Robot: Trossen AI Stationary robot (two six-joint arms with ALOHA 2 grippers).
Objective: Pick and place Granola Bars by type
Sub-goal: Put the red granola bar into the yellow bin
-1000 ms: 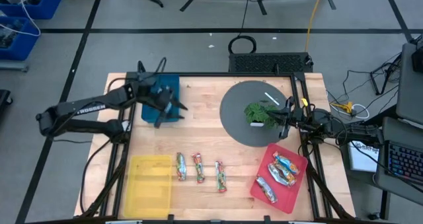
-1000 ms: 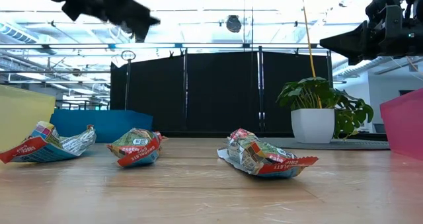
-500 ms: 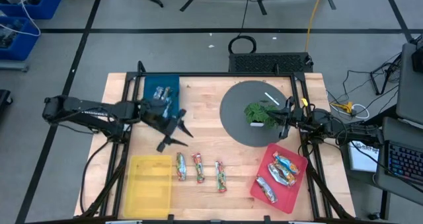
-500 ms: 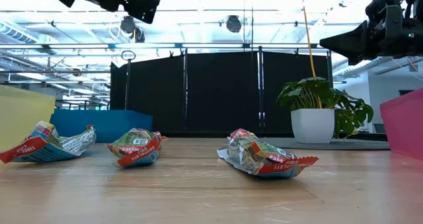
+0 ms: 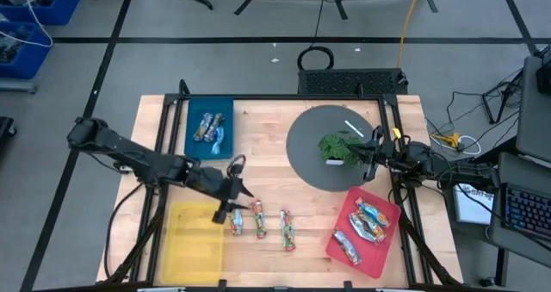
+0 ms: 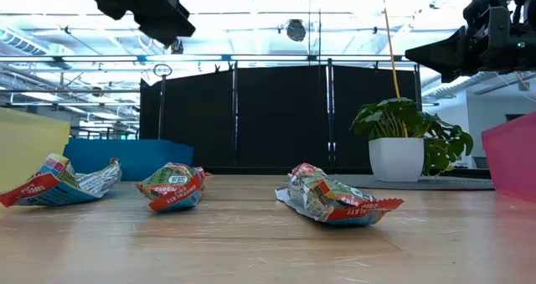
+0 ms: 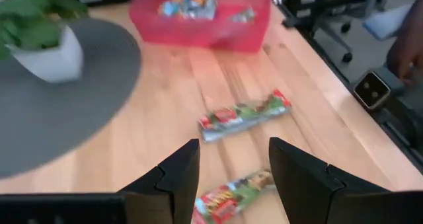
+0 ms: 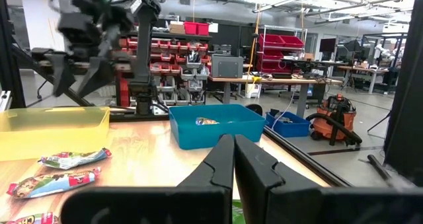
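Three red-green granola bars (image 5: 258,220) lie flat in a row on the wooden table, and also show in the low view (image 6: 172,188), and two of them in the left wrist view (image 7: 244,115). Silver-blue bars (image 5: 209,127) lie in the blue tray (image 5: 196,146). Silver-orange bars (image 5: 365,227) lie in the red tray (image 5: 386,253). My left gripper (image 5: 231,190) moves open well above the row's left end; its fingers (image 7: 178,178) are over one bar (image 7: 231,196) without touching it. My right gripper (image 5: 372,151) waits shut beside the potted plant.
A yellow tray (image 5: 194,236) sits at the near left, beside the row of bars. A potted green plant (image 5: 341,147) stands on a grey round disc (image 5: 310,167) at the far right. Bare wood lies between the trays. A person's hand (image 7: 406,42) shows beyond the table edge.
My left gripper has travelled from above the blue tray toward the table's near edge, and is still moving over the left end of the red-green row, still open. The silver-blue bars in the blue tray are uncovered now. The bars have not moved.
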